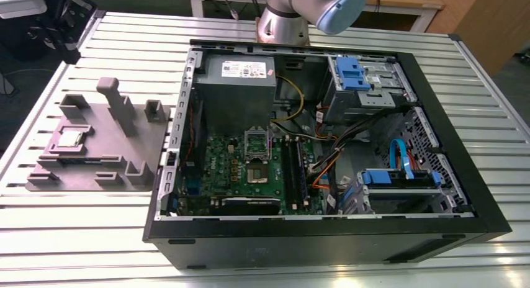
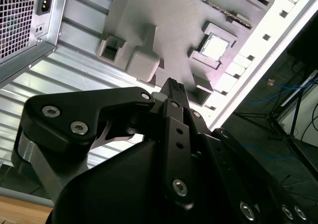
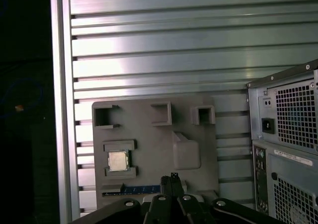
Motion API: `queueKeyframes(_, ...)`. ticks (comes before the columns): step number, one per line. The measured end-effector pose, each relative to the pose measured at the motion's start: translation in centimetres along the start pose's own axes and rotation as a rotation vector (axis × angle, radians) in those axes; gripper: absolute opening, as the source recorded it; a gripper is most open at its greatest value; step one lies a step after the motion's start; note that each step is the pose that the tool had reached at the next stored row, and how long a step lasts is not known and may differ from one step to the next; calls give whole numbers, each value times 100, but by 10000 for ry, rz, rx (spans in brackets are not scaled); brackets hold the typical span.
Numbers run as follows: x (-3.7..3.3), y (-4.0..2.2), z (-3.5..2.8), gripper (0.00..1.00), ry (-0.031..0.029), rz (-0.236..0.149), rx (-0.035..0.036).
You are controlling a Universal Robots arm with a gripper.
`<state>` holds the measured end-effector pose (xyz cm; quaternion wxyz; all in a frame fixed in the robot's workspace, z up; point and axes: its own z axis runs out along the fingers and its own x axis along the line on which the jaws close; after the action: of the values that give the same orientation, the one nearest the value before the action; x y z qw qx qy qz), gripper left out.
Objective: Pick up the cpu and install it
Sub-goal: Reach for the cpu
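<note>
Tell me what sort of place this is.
Probably a robotics lab workbench for computer assembly: a slotted aluminium table, an open desktop PC case and a grey fixture holding the cpu.

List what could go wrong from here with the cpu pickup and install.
1. The cpu sits low in a pocket of the grey fixture between raised walls; the pincer, not yet over it, might clip a wall or grip off-centre.
2. The motherboard lies deep inside the case beside loose cables, so the arm may snag them or the case rim.
</note>
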<state>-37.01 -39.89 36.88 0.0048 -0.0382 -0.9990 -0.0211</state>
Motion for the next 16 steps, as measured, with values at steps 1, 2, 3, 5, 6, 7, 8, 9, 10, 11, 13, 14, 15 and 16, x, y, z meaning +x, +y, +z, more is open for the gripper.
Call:
queueKeyframes(1,12,-1,1,10,0,0,0)
queueKeyframes(2,24,-2,2,10,0,0,0)
queueKeyframes(3,35,-3,3,10,1,0,1)
queueKeyframes(5,53,-4,6,10,1,0,0)
queueKeyframes(6,63,-5,7,10,1,0,0)
queueKeyframes(7,72,-6,8,10,1,0,0)
queueKeyframes(8,79,-7,9,10,1,0,1)
queueKeyframes(9,86,-7,10,10,2,0,0)
queueKeyframes(10,90,-8,12,10,2,0,0)
queueKeyframes(11,92,-8,14,10,4,-1,0)
queueKeyframes(13,100,-8,15,10,7,0,1)
queueKeyframes(14,103,-9,17,10,7,0,0)
queueKeyframes(15,105,-9,18,10,8,0,1)
queueKeyframes(16,107,-9,19,10,9,0,1)
